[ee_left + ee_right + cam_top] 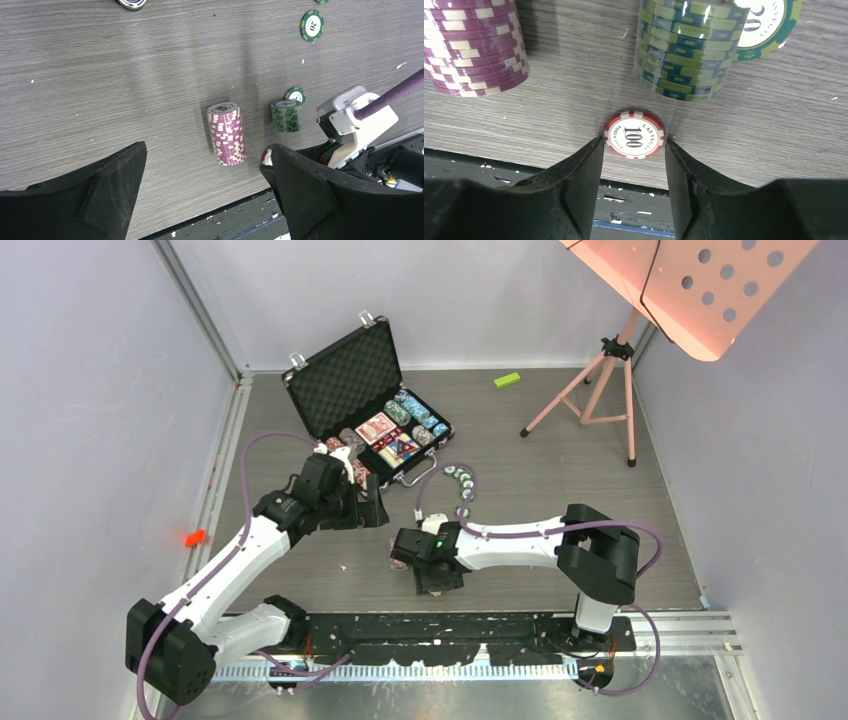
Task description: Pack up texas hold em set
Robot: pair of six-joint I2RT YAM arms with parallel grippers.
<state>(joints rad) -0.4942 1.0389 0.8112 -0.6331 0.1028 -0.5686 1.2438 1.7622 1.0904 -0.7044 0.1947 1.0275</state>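
The briefcase [345, 380] stands open near the far left corner of the desk [560, 510], lid up, with rows of chips and the cards [378, 427] in its tray. The chip faces are too small to read from above, and dice cannot be made out. A few loose chips [463, 483] lie on the desk just in front of the case, small and blurred.

By the near edge of the desk the right gripper [634, 146] points down at a red chip [634, 135] lying flat, marked 100. Its jaws are narrow, one finger at each side of the chip and right against its rim; whether they pinch it cannot be told. Beyond it stand a purple stack [474, 45], cut off at the top left, and a green stack [681, 55] with a single green chip [769, 25] lying flat just beyond it, its top cropped.

The left gripper [209, 150] hangs wide open farther back and to the left, near the front of the case, holding nothing, with the purple stack showing between its fingers. From its camera the red chip is mostly hidden behind one finger, and a silver object [131, 4] at the top edge is cut off and unclear
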